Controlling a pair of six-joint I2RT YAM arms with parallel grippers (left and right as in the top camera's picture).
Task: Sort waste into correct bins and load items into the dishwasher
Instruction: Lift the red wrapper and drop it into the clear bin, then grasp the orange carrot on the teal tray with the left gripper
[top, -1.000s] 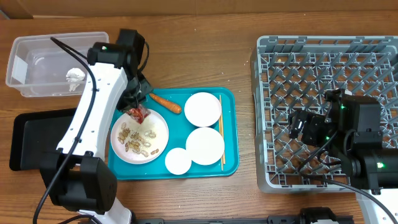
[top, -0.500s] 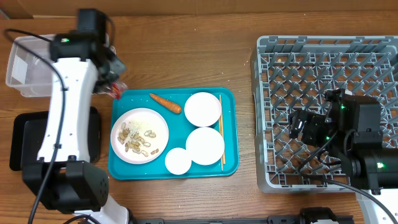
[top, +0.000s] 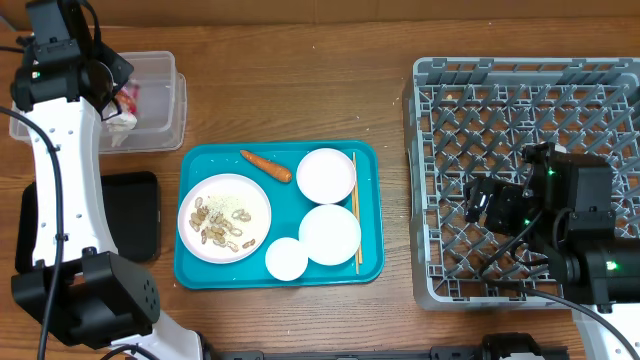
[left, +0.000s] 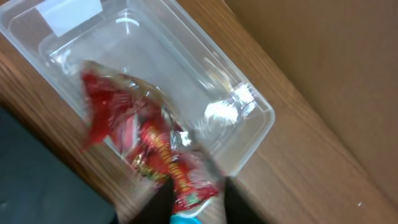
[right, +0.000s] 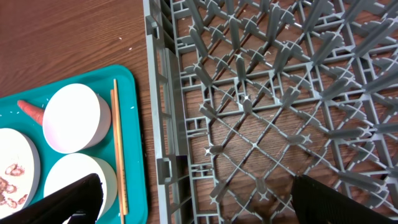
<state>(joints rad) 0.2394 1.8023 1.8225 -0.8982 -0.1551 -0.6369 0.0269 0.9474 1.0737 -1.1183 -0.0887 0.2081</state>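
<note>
At the table's far left corner, the left gripper (left: 196, 199) is held over the tub (top: 176, 92). The wrapper (left: 149, 146) is seen blurred between and just ahead of its fingers (left: 158, 205). The jaws are parted a little, but whether the wrapper is gripped or loose cannot be told from the smeared wrist view. From overhead, the wrapper is seen within the tub's outline, near its middle.

The black tray (top: 132, 215) lies just beside the tub, on the robot's side, and is partly hidden by the left arm (top: 70, 190).

At centre, the teal tray (top: 372, 262) is loaded with the rest. The plate (top: 258, 198), strewn with scraps (top: 218, 224), is set at its left. The carrot (top: 266, 166) lies on the tray floor just beyond the plate. Two bowls (top: 326, 175) are placed one behind the other to the right, and the cup (top: 286, 259) stands at the near edge between the plate and the nearer bowl. The chopsticks (top: 354, 215) are laid along the bowls' right side.

On the right, the right gripper (right: 196, 193) is held well above the rack (top: 520, 90). Its jaws are spread wide and nothing is held between them.
</note>
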